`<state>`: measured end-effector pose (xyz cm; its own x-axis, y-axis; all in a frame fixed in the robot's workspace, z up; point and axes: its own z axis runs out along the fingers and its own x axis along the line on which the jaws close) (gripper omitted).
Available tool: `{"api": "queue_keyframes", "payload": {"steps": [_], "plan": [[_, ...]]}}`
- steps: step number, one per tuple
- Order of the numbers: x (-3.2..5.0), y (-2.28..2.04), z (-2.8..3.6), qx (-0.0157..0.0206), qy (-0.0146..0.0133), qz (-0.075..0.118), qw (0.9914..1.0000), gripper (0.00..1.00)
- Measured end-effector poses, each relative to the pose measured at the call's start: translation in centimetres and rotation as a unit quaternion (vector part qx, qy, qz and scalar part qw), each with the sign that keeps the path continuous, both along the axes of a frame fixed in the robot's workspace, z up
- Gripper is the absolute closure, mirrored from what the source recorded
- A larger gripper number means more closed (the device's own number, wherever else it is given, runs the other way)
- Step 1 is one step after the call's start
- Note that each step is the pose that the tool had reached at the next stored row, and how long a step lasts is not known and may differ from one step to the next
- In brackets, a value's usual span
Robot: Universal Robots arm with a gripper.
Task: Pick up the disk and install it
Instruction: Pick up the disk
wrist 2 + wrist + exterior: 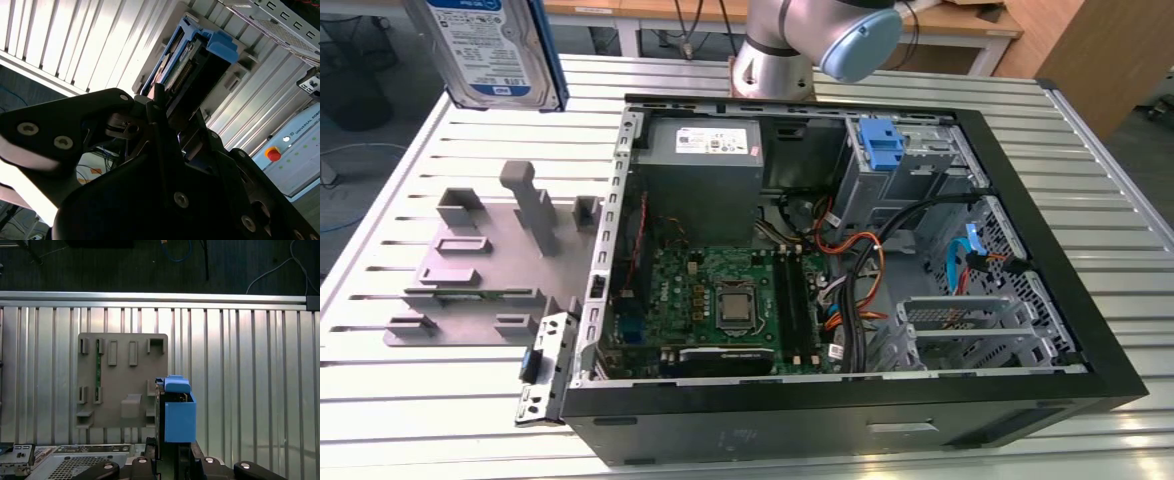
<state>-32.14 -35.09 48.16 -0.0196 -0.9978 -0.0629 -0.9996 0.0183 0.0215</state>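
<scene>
The disk [487, 50], a silver drive with a white-and-blue label and blue carrier rails, hangs upright in the air at the exterior view's upper left, above the slatted table. In the second wrist view my gripper [175, 117] has its black fingers [159, 107] clamped on the disk [182, 60], whose blue carrier tab points away from me. In the first wrist view the disk [177, 415] is seen edge-on, rising from the gripper [167, 452], over the edge of the grey fixture plate [122, 380].
The open computer case [1067, 300] lies on the table with its motherboard [720, 300], grey power supply [700, 145], a bare blue bracket [887, 145] in the far bay and a metal drive cage [967, 330]. The arm's base [781, 55] stands behind the case. The fixture plate [467, 270] lies beside it.
</scene>
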Motion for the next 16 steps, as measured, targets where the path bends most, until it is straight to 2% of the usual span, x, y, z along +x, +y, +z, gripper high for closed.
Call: {"api": "queue_keyframes", "payload": {"steps": [7, 16], "plan": [[0.97, 0.00, -0.04, 0.0000, 0.0000, 0.000, 1.00000, 0.65], [3.31, 0.00, -0.26, 0.0000, 0.0000, 0.000, 1.00000, 0.65]]}}
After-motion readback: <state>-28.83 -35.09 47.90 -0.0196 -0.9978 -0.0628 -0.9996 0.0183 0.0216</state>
